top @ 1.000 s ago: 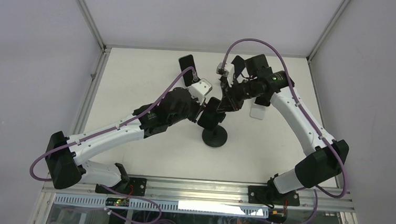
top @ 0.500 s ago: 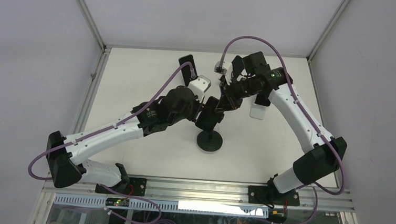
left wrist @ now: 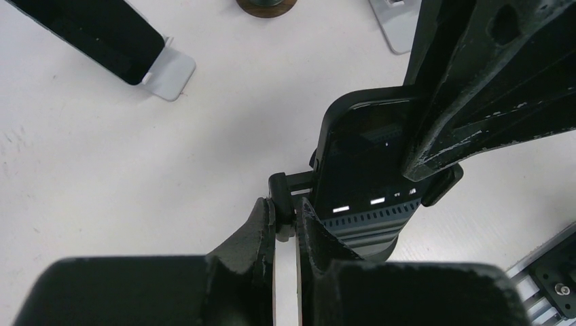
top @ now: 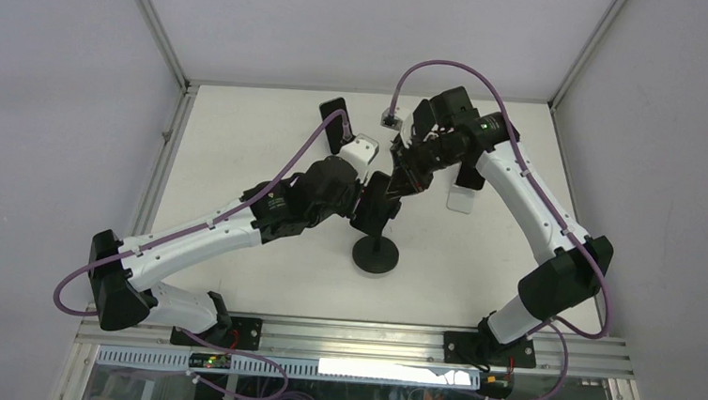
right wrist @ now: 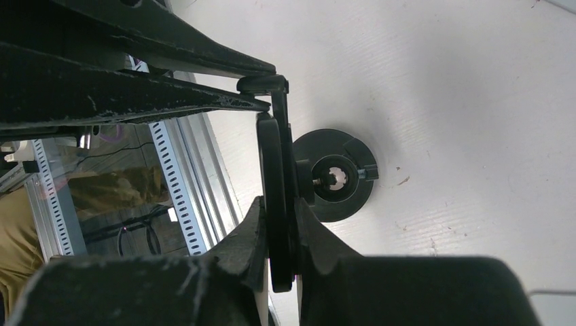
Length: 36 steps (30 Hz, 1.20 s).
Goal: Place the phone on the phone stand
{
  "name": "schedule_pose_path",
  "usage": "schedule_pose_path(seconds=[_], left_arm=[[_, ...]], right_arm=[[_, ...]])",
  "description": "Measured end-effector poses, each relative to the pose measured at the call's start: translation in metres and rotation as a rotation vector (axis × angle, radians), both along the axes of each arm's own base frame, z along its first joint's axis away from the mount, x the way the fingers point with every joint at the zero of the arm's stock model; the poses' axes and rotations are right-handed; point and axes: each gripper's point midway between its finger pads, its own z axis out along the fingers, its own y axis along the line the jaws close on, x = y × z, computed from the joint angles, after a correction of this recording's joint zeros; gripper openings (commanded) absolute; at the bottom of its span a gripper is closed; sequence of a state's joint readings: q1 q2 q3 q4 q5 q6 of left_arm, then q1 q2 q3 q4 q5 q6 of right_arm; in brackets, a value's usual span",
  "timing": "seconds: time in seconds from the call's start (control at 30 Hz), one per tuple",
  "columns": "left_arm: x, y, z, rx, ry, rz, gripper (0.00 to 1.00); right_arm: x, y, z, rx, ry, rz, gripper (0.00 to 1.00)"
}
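The black phone stand stands mid-table on a round base. The black phone sits upright in its cradle, screen showing in the left wrist view. My left gripper is shut on the cradle's side clamp tab, to the phone's left. My right gripper comes from the far right and is shut on the phone's edge. Its fingers cover the phone's upper right part.
A second phone leans on a white stand at the back, also in the left wrist view. Another white stand with a dark phone is at the right. The aluminium rail runs along the near edge.
The stand's base has shifted a little to the left and toward the near edge. Both grips are unchanged.
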<state>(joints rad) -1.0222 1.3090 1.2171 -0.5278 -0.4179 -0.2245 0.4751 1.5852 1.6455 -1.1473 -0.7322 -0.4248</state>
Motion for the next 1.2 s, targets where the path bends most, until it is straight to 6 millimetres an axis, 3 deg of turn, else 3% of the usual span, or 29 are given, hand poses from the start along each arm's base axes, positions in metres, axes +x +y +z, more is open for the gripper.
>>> schedule_pose_path(seconds=[1.2], left_arm=[[0.0012, 0.0001, 0.0064, -0.006, 0.052, 0.062, 0.0]], right_arm=[[0.0078, 0.0022, 0.0044, -0.03, 0.034, -0.002, 0.0]])
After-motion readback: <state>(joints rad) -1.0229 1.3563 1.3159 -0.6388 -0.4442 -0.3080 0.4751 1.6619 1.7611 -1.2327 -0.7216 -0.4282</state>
